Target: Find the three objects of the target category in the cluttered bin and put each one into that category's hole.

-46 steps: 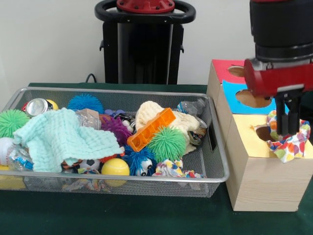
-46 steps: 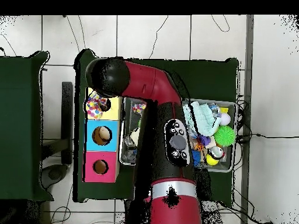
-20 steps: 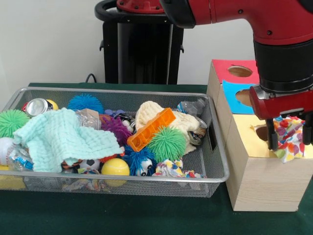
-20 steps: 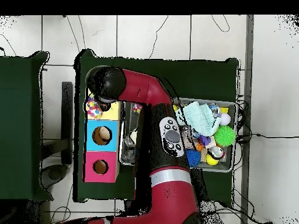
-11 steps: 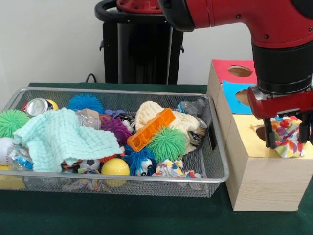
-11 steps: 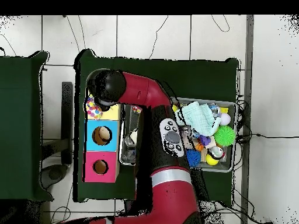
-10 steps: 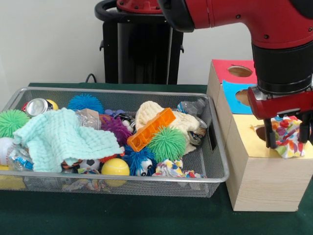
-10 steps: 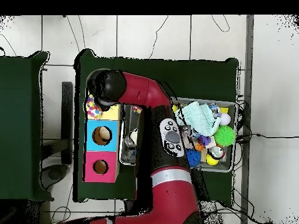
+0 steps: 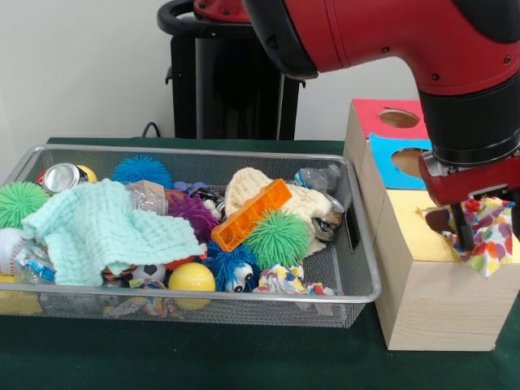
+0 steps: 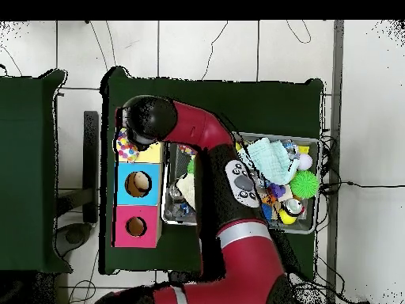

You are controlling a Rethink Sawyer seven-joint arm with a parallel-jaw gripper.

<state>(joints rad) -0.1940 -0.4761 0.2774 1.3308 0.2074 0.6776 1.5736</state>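
We see the spotted cloth [image 9: 486,237] hanging over the yellow top [image 9: 413,227] of the wooden box [image 9: 431,305], draped across the near right edge beside that panel's hole [image 9: 437,219]. The gripper [image 9: 487,221] stands right at it, one dark finger [image 9: 465,229] pressed against the cloth's left side; the other finger is cut off at the picture's edge, but the jaws are open, not clenched on the cloth. From overhead, the cloth [image 10: 126,147] shows at the yellow end of the box, partly under the arm [image 10: 198,131].

Farther along the box lie the blue panel [image 9: 394,161] and the red panel [image 9: 382,118], each with its own hole.

To the left sits the wire bin [image 9: 361,244], full of clutter: a mint towel [image 9: 101,231], an orange block [image 9: 252,213], a green spiky ball [image 9: 278,239], a yellow ball [image 9: 192,278], a cream cloth [image 9: 252,185], a can [image 9: 61,176] and another patterned rag [image 9: 280,282] at the near wall. We can read no writing anywhere.
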